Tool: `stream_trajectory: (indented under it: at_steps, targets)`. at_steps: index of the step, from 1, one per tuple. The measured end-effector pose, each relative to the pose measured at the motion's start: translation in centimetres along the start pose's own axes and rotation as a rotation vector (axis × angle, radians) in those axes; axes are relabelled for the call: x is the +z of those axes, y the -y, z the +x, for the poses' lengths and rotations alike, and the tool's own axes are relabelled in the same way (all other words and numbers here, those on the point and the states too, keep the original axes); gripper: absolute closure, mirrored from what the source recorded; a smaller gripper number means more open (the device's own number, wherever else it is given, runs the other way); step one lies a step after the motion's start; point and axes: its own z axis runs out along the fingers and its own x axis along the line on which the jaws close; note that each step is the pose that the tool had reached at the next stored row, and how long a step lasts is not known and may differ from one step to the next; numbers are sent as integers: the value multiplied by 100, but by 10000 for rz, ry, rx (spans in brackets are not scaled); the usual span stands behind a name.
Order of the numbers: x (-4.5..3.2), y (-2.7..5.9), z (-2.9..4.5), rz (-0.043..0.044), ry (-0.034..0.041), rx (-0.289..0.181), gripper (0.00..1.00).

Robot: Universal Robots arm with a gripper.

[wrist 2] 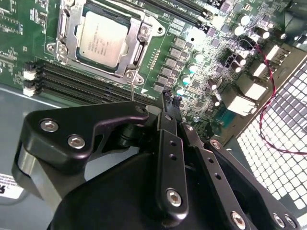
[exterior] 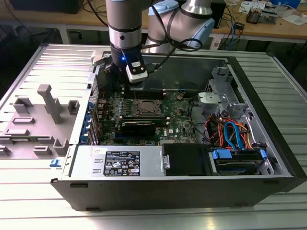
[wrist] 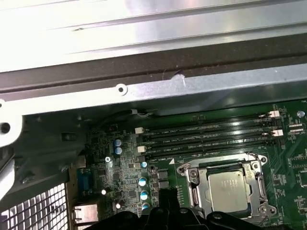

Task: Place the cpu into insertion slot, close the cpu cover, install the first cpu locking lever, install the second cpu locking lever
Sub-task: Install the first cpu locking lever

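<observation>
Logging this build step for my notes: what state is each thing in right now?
cpu: seated flat in the insertion slot.
insertion slot: filled.
cpu cover: down over the cpu's edges.
memory slots: empty.
computer case: open, insides exposed.
gripper: shut, holding nothing, above the board beside the insertion slot.
</observation>
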Motion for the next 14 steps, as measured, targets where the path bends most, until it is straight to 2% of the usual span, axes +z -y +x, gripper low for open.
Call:
stream_trajectory:
  at_steps: [5,13,14]
  targets:
    - [-2,-27,8,5,-21,-272,89]
    - [3,-35,9,35,-135,-1811,89]
    - [4,-39,9,35,-137,-1838,89]
